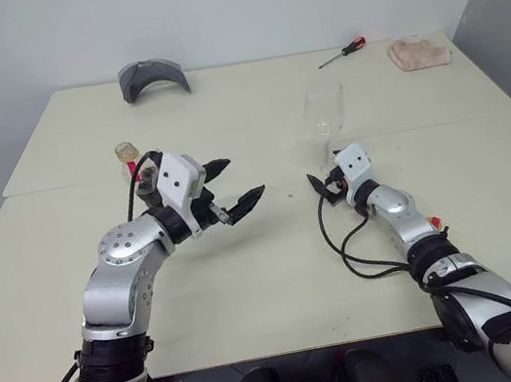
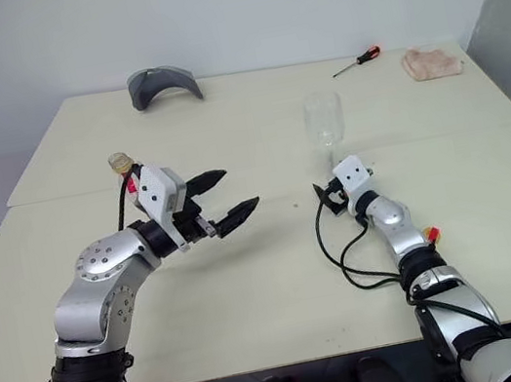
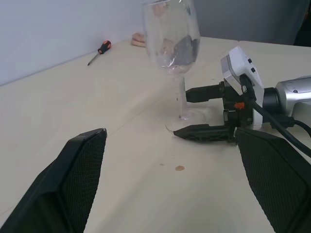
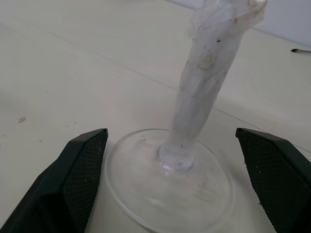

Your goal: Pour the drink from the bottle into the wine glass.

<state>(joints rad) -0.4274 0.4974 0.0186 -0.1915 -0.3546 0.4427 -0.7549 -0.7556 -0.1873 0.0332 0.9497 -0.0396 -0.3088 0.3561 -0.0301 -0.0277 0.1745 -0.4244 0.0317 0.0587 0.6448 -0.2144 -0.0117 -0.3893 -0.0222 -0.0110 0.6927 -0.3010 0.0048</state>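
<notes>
My right gripper (image 1: 326, 186) sits open straddling the upright wine glass (image 1: 324, 112) stem mid-tabletop, empty; the bottle (image 1: 128, 160) stands upright just behind my open left gripper (image 1: 236, 185), nearer the left edge, so left arm's closer.

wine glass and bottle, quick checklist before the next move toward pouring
1. Wine glass upright on the table: ok.
2. Right gripper open, fingers either side of the stem, not clamping it: ok.
3. Left gripper open and empty: ok.
4. Bottle standing behind the left gripper, mostly hidden by it; cap on or off: cannot tell.
5. Bottle in a grip, ready to pour: not ok.
6. Screwdriver and cloth lie at the far edge, away from both grippers: ok.
</notes>
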